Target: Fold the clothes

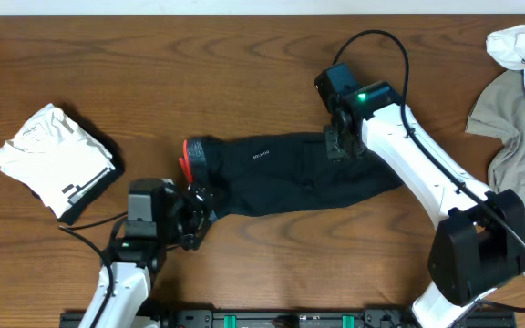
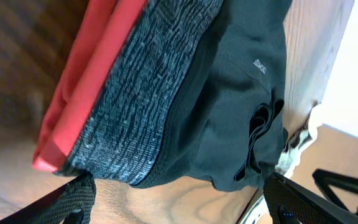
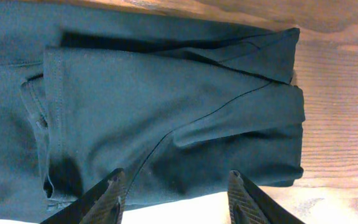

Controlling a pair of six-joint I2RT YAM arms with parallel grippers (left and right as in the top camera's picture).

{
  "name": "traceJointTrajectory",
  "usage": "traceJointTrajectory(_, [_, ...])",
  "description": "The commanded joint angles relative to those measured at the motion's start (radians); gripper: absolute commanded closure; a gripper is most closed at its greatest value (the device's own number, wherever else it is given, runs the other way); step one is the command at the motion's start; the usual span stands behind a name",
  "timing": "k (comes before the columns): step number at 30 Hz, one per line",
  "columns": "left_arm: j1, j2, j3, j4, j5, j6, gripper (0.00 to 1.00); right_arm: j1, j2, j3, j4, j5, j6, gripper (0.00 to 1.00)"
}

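**Item 1: black trousers** (image 1: 281, 173). Folded into a long band, they lie flat across the middle of the desk (image 1: 153, 55), lengthwise left to right. The grey waistband (image 2: 142, 93) is at the left end, with its red lining (image 1: 187, 157) turned outward. A small white label (image 1: 262, 155) shows on the upper face.

**Item 2: left hand** (image 1: 195, 213). It sits at the lower left corner of the trousers, just beside the waistband end. In the left wrist view its fingers (image 2: 73, 199) stand wide apart. The waistband and the bunched black cloth lie just ahead of the tips, and nothing is clamped between them.

**Item 3: right hand** (image 1: 340, 144). It is placed over the upper right part of the trousers, on the opposite end from the waistband. In the right wrist view its fingers (image 3: 107, 193) stand apart over the layered black cloth. The folded leg ends lie ahead and to the right, stopping short of bare wood. Whether the tips touch the cloth cannot be told.

**Item 4: white garment** (image 1: 53, 157). Folded into a squarish packet with a dark edge beneath, it lies at the left of the desk, well apart from the trousers.

**Item 5: white cloth** (image 1: 522, 46) and **khaki cloth** (image 1: 504, 105). Both lie loose and unfolded at the right edge of the desk, touching one another and well apart from both hands.
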Motion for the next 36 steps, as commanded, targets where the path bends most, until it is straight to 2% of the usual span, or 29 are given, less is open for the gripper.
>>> traceJointTrajectory(1, [-0.065, -0.005, -0.002, -0.006, -0.144, -0.169, 0.12, -0.008, 0.004, -0.001, 0.000, 0.014, 0.006, 0.49])
traceJointTrajectory(6, [-0.157, -0.005, -0.002, -0.011, -0.275, -0.292, 0.12, -0.008, 0.004, -0.001, -0.001, 0.013, 0.006, 0.48])
traceJointTrajectory(11, [-0.195, -0.005, -0.002, -0.012, -0.375, -0.327, 0.11, -0.010, 0.004, -0.001, -0.001, 0.013, 0.005, 0.48])
traceJointTrajectory(17, [-0.196, 0.060, -0.014, 0.006, -0.386, -0.361, 0.07, -0.010, 0.004, -0.001, -0.001, 0.013, 0.005, 0.48])
traceJointTrajectory(23, [-0.205, 0.167, -0.037, 0.169, -0.331, -0.397, 0.07, -0.010, 0.004, -0.001, -0.002, 0.013, 0.005, 0.48])
traceJointTrajectory(34, [-0.203, 0.223, -0.037, 0.201, -0.499, -0.421, 0.08, -0.010, 0.004, -0.001, -0.020, 0.013, 0.002, 0.48])
traceJointTrajectory(36, [-0.192, 0.223, -0.037, 0.196, -0.528, -0.419, 0.12, -0.010, 0.004, -0.001, -0.021, 0.013, 0.002, 0.48])
